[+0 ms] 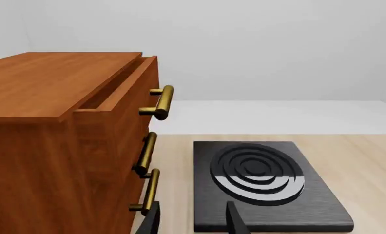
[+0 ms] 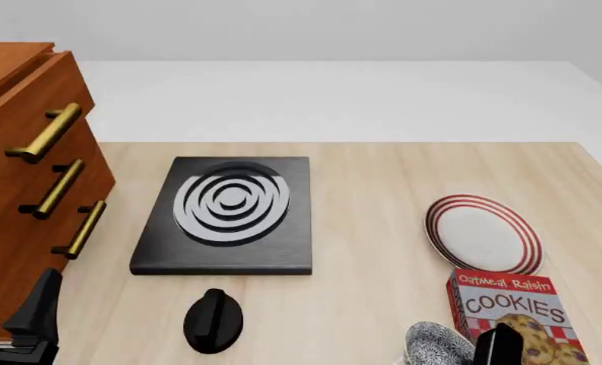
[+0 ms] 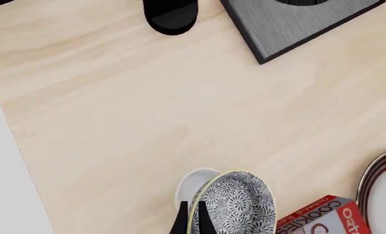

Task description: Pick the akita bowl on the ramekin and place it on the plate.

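Left wrist view: left gripper point(image 1: 191, 220) idle, fingers apart with nothing between them. It faces a wooden cabinet point(image 1: 56, 141) with brass handles point(image 1: 159, 102) and a black stove slab point(image 1: 264, 183) with a ringed burner point(image 1: 258, 173). No task item here.

Front view: left gripper point(image 2: 17, 319) sits low at 8 o'clock by the cabinet point(image 2: 22, 175), well apart from the work. Stove point(image 2: 230, 217) near centre; black knob point(image 2: 213, 321) on the table just nearer than it. Plate point(image 2: 483, 233) at 3 o'clock, bare, nothing on it. Cookie box point(image 2: 514, 312) just on the near side of the plate, at 5 o'clock. Bowl point(image 2: 435, 344) at the lower edge, just beside the box on the side away from the plate. Right gripper point(image 2: 489, 350) only partly in frame by the bowl.

Right wrist view: right gripper point(image 3: 191, 219) has its dark fingers closed on the bowl's point(image 3: 235, 207) pale rim, one outside, one inside. Bowl tilted, patterned inside showing. Ramekin point(image 3: 194, 183) peeks out as a pale rim from behind the bowl; whether they touch, I cannot tell. Box point(image 3: 317, 217) just beside the bowl; plate point(image 3: 381, 195) edge beyond it. Knob point(image 3: 172, 14) and stove point(image 3: 297, 22) corner far off.

Progress, as judged: grasp made, lift barely begun. Left to do: raise the bowl clear, carry it past the box, set it on the plate, release.
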